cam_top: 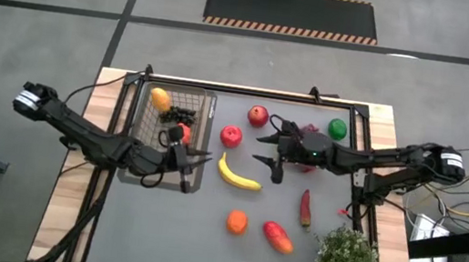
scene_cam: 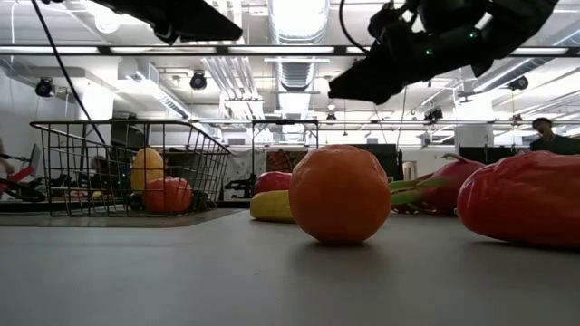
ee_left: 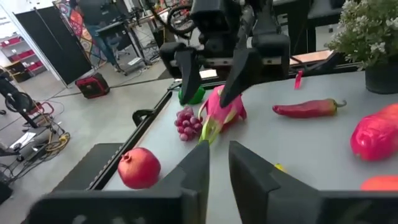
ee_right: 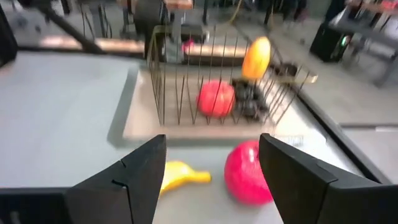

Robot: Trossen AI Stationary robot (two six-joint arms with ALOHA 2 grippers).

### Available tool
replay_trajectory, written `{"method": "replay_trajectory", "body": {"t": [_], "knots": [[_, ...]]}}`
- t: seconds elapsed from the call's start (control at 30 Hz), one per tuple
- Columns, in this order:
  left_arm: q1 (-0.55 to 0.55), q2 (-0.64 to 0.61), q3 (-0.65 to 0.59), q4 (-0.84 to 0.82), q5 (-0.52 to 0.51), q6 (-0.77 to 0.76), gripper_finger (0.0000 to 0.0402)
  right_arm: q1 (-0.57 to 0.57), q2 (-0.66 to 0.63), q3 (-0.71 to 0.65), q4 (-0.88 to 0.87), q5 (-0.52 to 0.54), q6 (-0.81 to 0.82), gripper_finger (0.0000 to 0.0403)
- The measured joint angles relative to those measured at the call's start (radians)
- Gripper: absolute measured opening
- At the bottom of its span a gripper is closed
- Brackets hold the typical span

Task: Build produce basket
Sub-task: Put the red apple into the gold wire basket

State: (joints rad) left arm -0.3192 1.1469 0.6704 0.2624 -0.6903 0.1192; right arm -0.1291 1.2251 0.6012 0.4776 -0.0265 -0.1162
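Basket: dark wire-mesh, on a flat tray at the tabletop's left side, toward the far edge; holds a yellow-orange mango, a red apple and a dark bunch of grapes.
Left gripper: at the basket's near right corner, fingers nearly closed with a thin gap, holding nothing.
Right gripper: above the tabletop's middle, fingers spread apart, empty.
Loose produce: banana at the middle; two red fruits toward the far edge; pink dragon fruit under the right arm; lime far right; chilli, orange and red mango nearer the front edge.
Potted plant: front right corner.
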Motion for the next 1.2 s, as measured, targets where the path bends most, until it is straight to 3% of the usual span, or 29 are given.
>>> {"method": "replay_trajectory", "body": {"t": [0.2,0.43,0.57,0.73,0.97,1.2], "knots": [[0.012,0.086,0.048,-0.003,0.011,0.003,0.0131,0.0,-0.013,0.031,-0.184,0.0,0.002,0.0236],[0.013,0.16,0.104,-0.002,0.002,-0.009,0.0232,0.0,-0.026,0.032,-0.281,-0.002,0.01,0.0229],[0.048,0.202,0.168,-0.05,0.001,-0.051,0.0268,0.0,-0.027,0.032,-0.295,-0.008,-0.009,0.0228],[0.115,0.264,0.297,-0.237,0.02,-0.063,0.0276,0.0,-0.027,0.032,-0.31,-0.009,-0.046,0.0228],[0.242,0.347,0.448,-0.504,0.166,-0.061,0.0276,0.0,-0.079,0.014,-0.365,-0.037,-0.064,0.0228],[0.378,0.407,0.473,-0.552,0.304,-0.061,0.0276,0.0,-0.234,-0.075,-0.33,-0.034,-0.06,0.0228]]}}
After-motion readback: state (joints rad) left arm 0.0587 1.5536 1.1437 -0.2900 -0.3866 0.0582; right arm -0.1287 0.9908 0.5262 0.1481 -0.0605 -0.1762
